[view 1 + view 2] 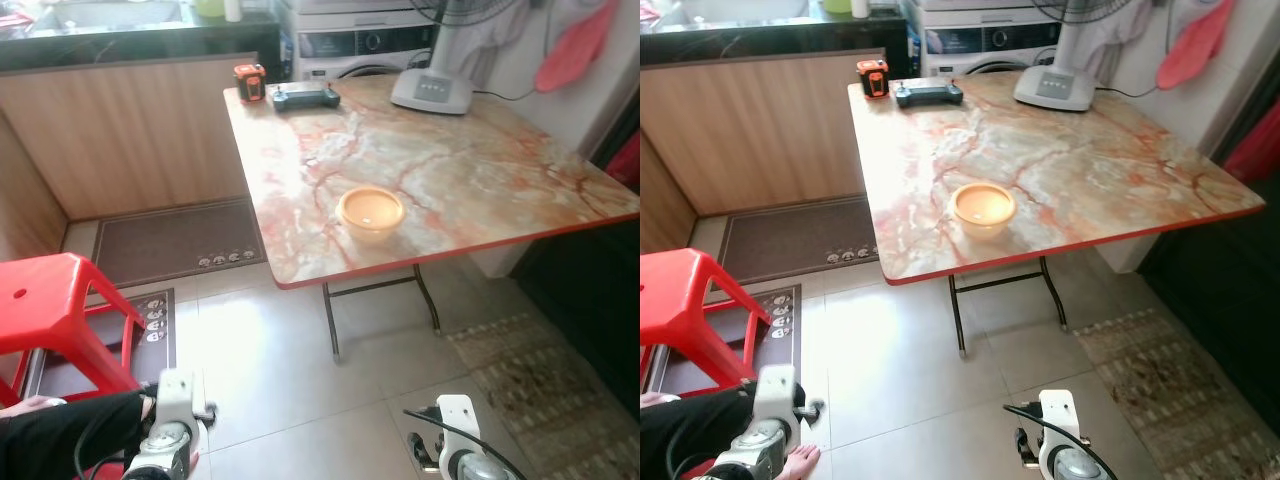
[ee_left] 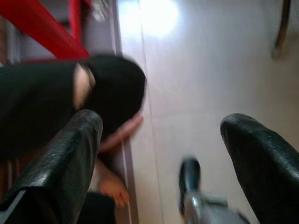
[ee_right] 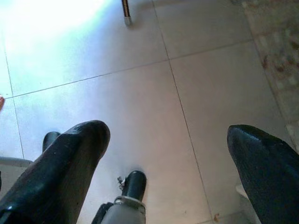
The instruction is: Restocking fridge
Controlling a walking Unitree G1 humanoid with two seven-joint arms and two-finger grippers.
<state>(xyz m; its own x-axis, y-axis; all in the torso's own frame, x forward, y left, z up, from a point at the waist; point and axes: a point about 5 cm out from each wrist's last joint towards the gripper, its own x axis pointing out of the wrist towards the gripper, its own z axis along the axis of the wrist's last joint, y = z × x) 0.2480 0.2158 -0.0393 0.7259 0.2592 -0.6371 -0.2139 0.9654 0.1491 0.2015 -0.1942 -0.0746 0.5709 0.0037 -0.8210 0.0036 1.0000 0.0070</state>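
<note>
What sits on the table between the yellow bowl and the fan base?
Nothing: in the left eye view, bare marble tabletop runs from the yellow bowl to the fan base.

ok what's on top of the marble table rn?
On the marble table: an orange bowl near the front edge, a black controller and a small orange-black device at the far corner, and a fan base. The bowl's contents are unclear.

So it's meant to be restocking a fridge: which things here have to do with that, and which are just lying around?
Likely for the job:
yellow bowl on the marble table
left gripper and right gripper, both open, low over the floor

Just lying about:
tape measure
black controller
fan base
red stool
</note>
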